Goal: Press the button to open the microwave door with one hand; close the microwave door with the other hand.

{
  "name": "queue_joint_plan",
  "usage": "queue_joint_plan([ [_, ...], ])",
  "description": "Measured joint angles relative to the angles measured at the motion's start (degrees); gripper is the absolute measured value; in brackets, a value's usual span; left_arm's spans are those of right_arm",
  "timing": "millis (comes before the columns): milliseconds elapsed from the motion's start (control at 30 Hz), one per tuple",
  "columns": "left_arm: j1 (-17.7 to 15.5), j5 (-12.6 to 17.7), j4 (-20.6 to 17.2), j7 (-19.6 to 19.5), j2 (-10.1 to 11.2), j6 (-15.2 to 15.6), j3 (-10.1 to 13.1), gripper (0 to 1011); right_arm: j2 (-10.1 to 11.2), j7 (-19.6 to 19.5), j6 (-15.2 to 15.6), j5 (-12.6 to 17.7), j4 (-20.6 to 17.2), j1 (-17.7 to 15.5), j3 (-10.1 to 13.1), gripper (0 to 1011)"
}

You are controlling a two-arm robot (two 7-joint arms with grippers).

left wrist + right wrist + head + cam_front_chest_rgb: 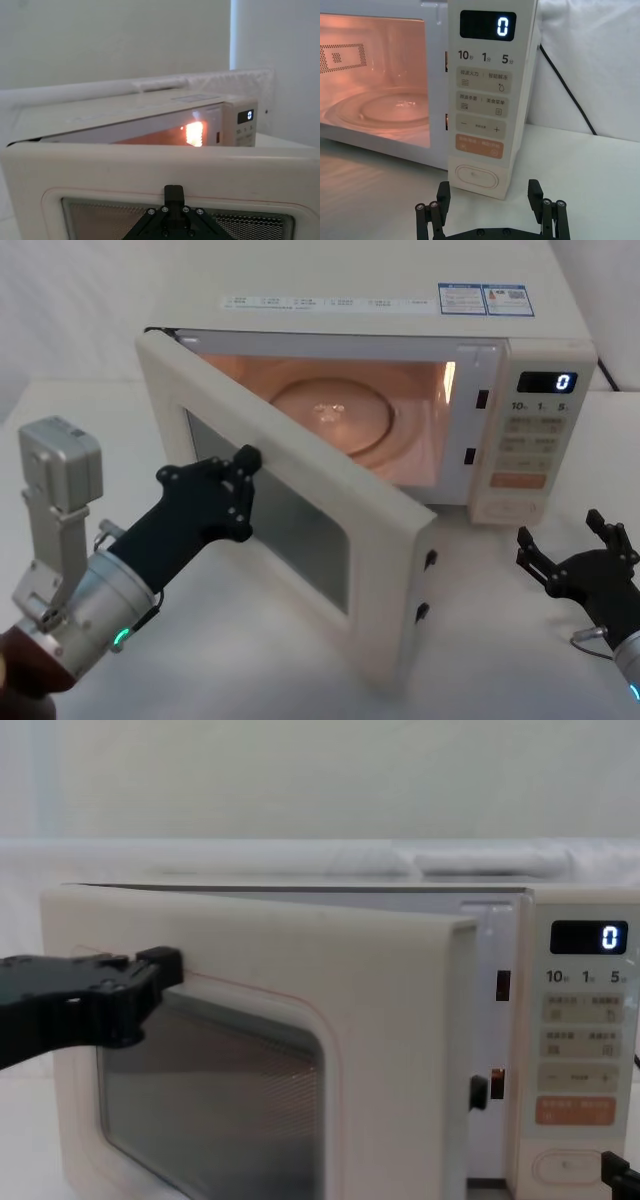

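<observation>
The cream microwave [400, 315] stands lit inside, with its glass turntable [330, 418] showing. The microwave door [330, 480] hangs about half open, swung toward me on its left hinge. My left gripper [247, 462] is shut, and its tip touches the door's outer face at the upper edge of the dark window [220, 1100]; the door [150, 165] and that tip [173, 192] show close up in the left wrist view. My right gripper [560, 528] is open, low over the table just in front of the control panel. The pill-shaped button [477, 175] lies between and beyond its fingers [443, 191], untouched.
The display [487, 25] reads 0, and an orange key [479, 147] sits above the button. A black cable [565, 90] runs down behind the oven's right side. White table [500, 640] lies in front of and to the right of the swung door.
</observation>
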Motion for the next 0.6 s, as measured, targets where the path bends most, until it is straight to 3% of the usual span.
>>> queue_joint_plan([
  [600,-8.57,2.12,5.45,-0.19,-1.78,0.52,5.65,0,0.0,0.0,0.0,0.0,0.0,0.0,0.0,1002],
])
